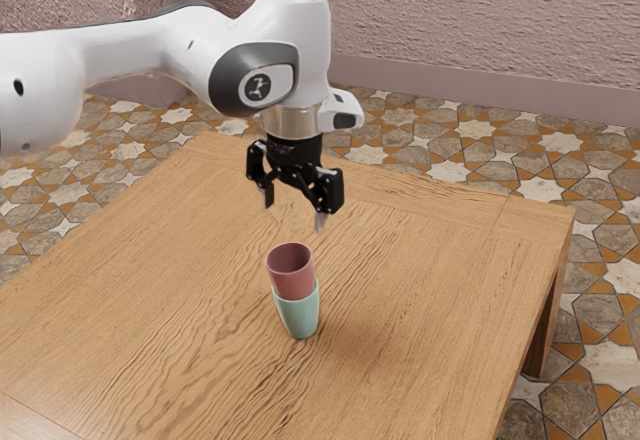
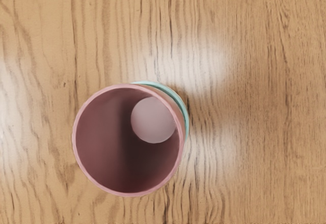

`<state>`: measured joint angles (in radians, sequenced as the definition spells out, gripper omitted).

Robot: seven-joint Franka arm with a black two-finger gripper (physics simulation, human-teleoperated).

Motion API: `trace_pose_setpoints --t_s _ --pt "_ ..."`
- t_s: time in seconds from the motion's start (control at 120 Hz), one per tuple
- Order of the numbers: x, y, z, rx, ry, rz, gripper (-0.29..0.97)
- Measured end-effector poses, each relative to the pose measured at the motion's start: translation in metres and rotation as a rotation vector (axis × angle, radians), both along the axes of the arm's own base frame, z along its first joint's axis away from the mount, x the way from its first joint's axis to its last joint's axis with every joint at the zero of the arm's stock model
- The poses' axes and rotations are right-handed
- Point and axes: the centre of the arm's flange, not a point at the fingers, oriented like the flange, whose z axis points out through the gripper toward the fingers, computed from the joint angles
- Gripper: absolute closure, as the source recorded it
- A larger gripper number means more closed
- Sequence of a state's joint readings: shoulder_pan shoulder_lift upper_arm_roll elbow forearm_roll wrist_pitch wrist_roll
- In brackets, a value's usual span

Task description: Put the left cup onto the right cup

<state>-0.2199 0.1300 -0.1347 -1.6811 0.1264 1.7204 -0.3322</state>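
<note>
Hovering above the stack, your gripper (image 1: 294, 214) has its jaws spread with nothing between them, and neither finger touches a cup. Directly below, with clear air between, the pink cup (image 1: 290, 265) sits upright, nested into the mouth of the teal cup (image 1: 299, 315). The teal cup stands on the table (image 1: 140, 300), roughly mid-surface. The wrist view agrees: you look straight down into the pink cup (image 2: 109, 155). Its pale base sits off-centre, toward the side where a thin crescent of the teal cup (image 2: 182, 111) rim shows. That may be a slight lean or offset of pink in teal, or only the camera's angle; you cannot tell which from here. The table (image 2: 265, 81) shows wood grain all round the stack. The arm (image 1: 140, 55) comes in from the exterior view's left, with tiled floor and a plain wall beyond. Judgement: the placing looks done, pink on teal, and the step in hand reads as the withdrawal. The next move asks little of you. Lift straight up with the jaws wide, and allow no sideways drift until you are well clear of the rim. A nudge on a tall, narrow stack could tip it. Then check that the stack stands upright.
</note>
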Motion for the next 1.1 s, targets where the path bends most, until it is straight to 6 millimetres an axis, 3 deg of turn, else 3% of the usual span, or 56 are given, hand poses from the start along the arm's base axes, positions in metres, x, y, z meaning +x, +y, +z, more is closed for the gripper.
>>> trace_pose_setpoints --t_s 0.425,0.675,1.1 --pt "0.0 0.044 0.019 -0.004 0.02 -0.011 0.0" --pt "-0.003 0.057 0.03 -0.01 0.026 -0.051 0.0" --pt "0.001 0.106 0.044 -0.016 0.026 -0.071 0.0"
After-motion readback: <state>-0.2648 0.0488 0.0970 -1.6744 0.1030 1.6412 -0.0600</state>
